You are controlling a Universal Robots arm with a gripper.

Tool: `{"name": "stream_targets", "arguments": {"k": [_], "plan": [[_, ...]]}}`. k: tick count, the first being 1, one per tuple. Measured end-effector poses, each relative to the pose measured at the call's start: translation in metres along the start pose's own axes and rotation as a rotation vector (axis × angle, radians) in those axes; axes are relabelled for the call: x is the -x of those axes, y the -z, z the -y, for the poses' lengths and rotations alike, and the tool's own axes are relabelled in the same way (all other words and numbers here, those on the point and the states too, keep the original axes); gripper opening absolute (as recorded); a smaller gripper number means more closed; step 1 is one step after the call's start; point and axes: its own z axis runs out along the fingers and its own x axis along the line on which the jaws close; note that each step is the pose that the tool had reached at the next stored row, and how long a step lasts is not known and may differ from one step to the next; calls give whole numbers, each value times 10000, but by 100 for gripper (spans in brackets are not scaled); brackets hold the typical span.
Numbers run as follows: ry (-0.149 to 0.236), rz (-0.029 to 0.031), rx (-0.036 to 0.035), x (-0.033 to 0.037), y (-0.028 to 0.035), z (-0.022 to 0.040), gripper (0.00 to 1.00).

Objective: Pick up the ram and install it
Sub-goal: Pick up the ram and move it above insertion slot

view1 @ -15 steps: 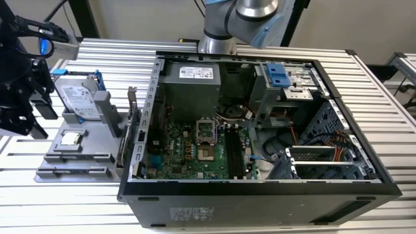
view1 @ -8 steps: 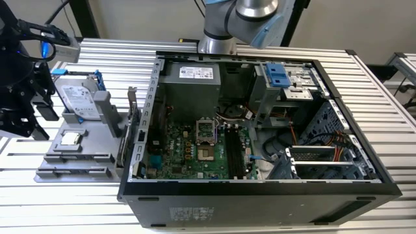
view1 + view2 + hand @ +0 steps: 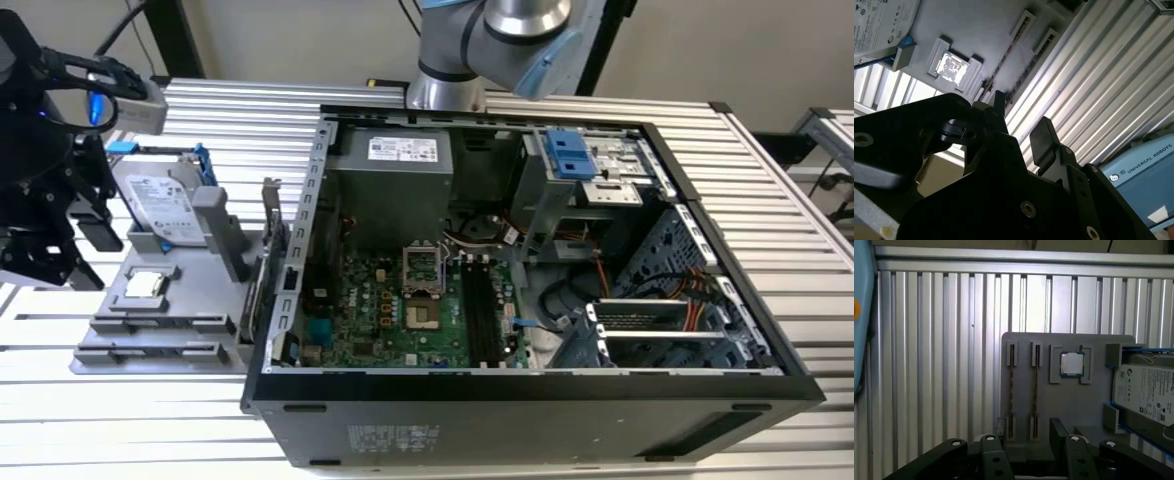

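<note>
Two thin ram sticks stand on edge in slots of a grey fixture (image 3: 1069, 410): one ram stick (image 3: 1011, 390) and a second ram stick (image 3: 1035, 390) beside it. In the second wrist view a ram stick (image 3: 1009, 52) shows as a thin line. My black gripper (image 3: 1029, 432) hovers above the fixture, open and holding nothing, with the sticks' near ends showing between its fingers (image 3: 1058, 429). In the exterior view the gripper (image 3: 60, 260) hangs over the table at that view's left. The black motherboard slots (image 3: 481, 310) lie inside the open computer case (image 3: 534, 390).
On the same fixture sit a square silver processor chip (image 3: 1072, 363) and a silver hard drive (image 3: 1146, 390) in a blue frame. The ribbed metal table (image 3: 929, 365) spreads around it. The case's metal walls and drive cages (image 3: 627, 330) ring the motherboard.
</note>
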Motion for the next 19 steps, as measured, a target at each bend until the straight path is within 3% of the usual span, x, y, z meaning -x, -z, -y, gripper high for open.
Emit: {"name": "stream_targets", "arguments": {"k": [19], "plan": [[0, -7, 0, -2, -131, 1, 100]]}}
